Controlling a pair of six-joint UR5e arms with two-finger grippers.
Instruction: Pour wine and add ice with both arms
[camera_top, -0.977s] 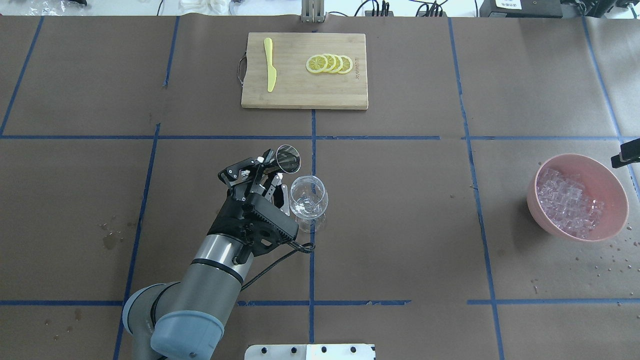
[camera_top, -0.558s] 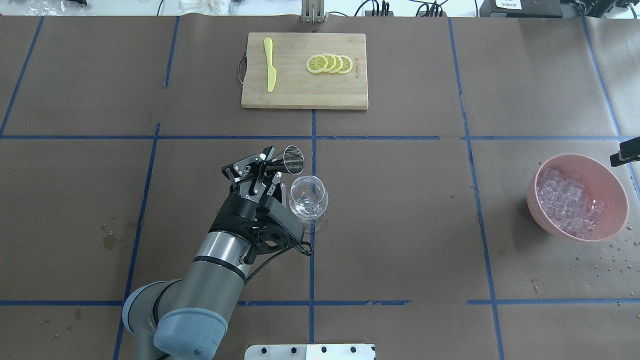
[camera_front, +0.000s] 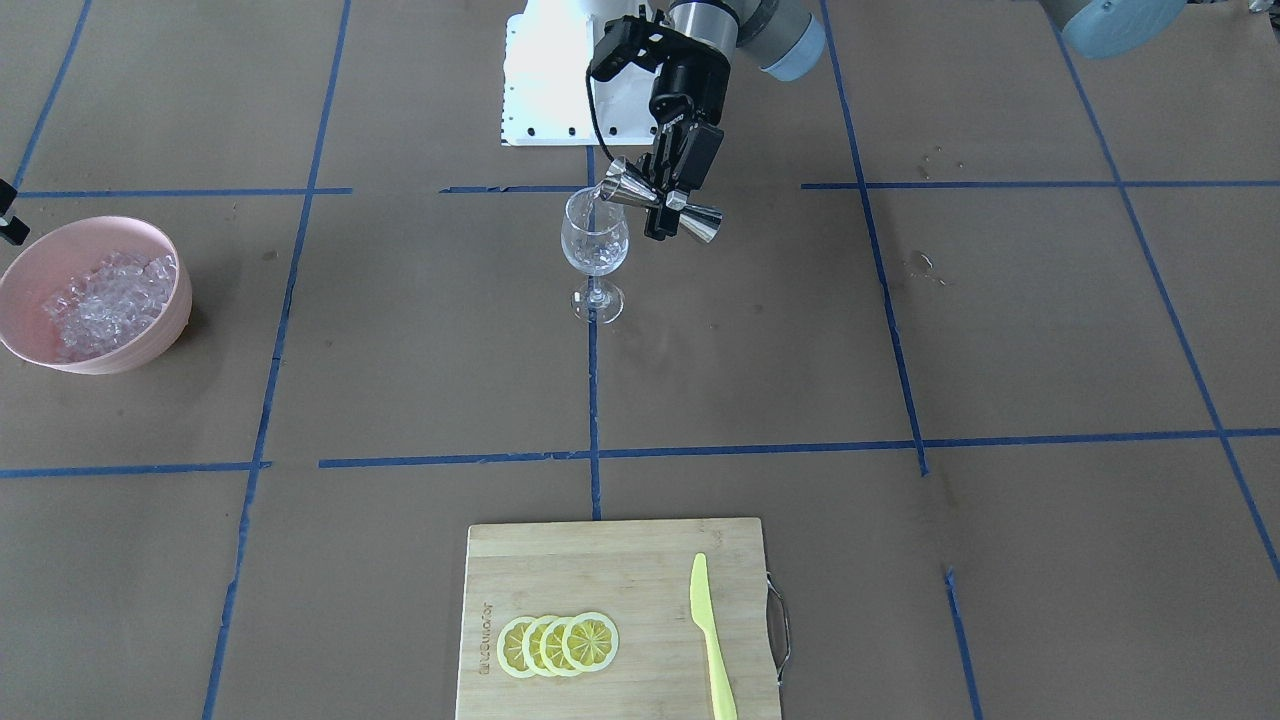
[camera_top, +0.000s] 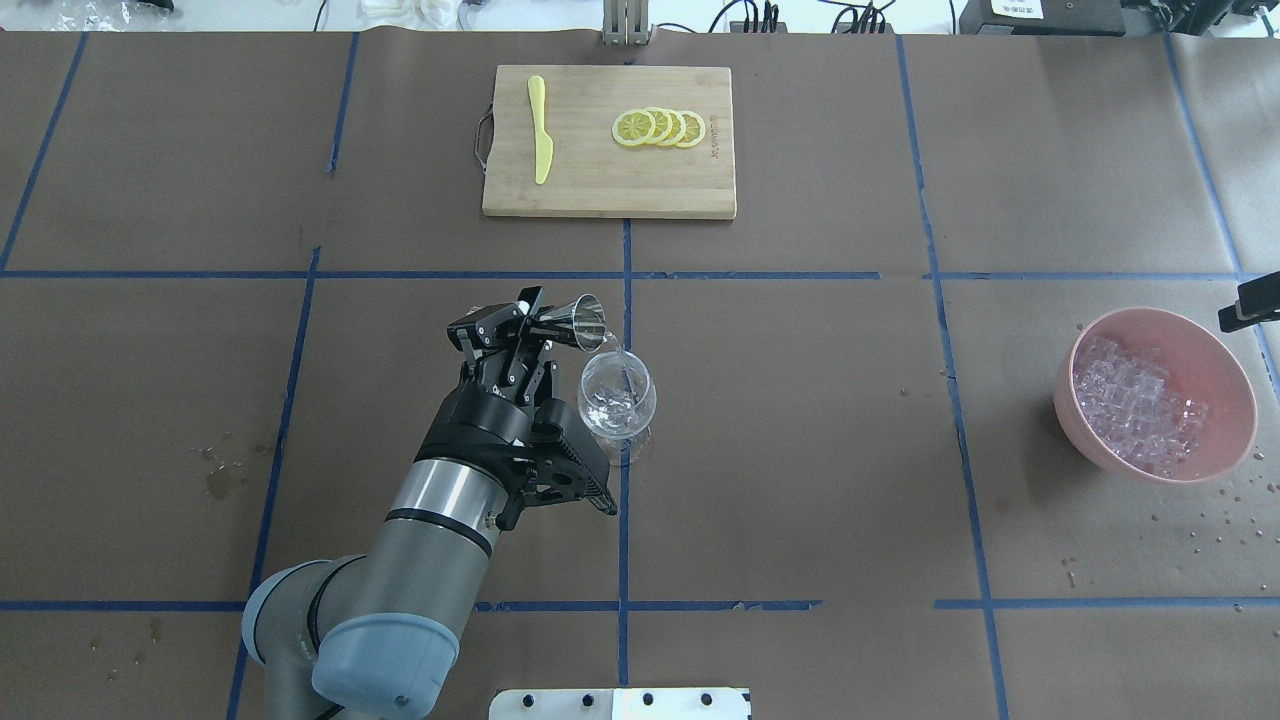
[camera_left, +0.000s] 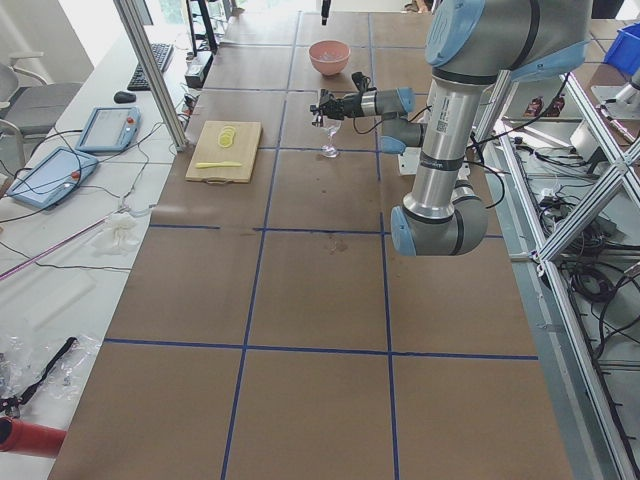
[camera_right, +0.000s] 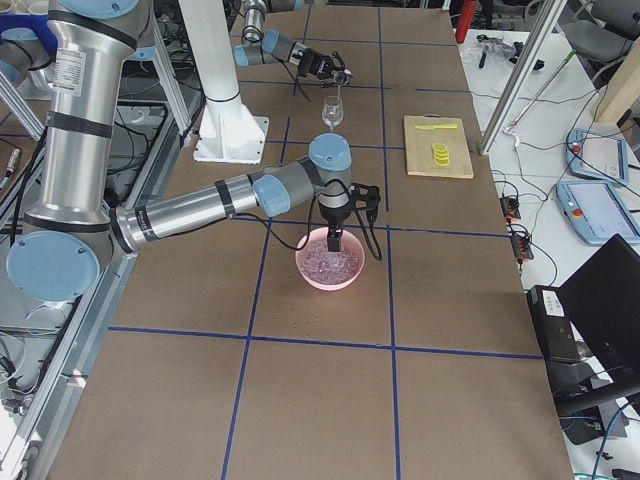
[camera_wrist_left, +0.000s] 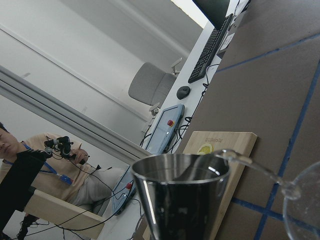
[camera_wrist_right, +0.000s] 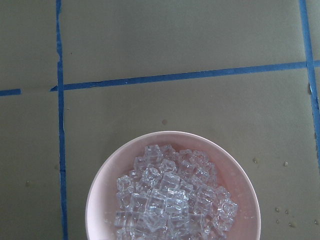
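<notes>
My left gripper (camera_top: 540, 325), clamped on the waist of a double-ended steel jigger (camera_top: 585, 318), tips it over a clear stemmed wine glass (camera_top: 617, 395) standing mid-desk (camera_top: 800, 450) on brown paper. A thin clear stream runs from the jigger's lip into the glass. Well apart, at the desk's right end, my right gripper (camera_right: 333, 240) hangs above a pink bowl (camera_wrist_right: 100, 190) heaped with small clear ice cubes (camera_wrist_right: 170, 200). Whether its jaws are apart I cannot tell.
</notes>
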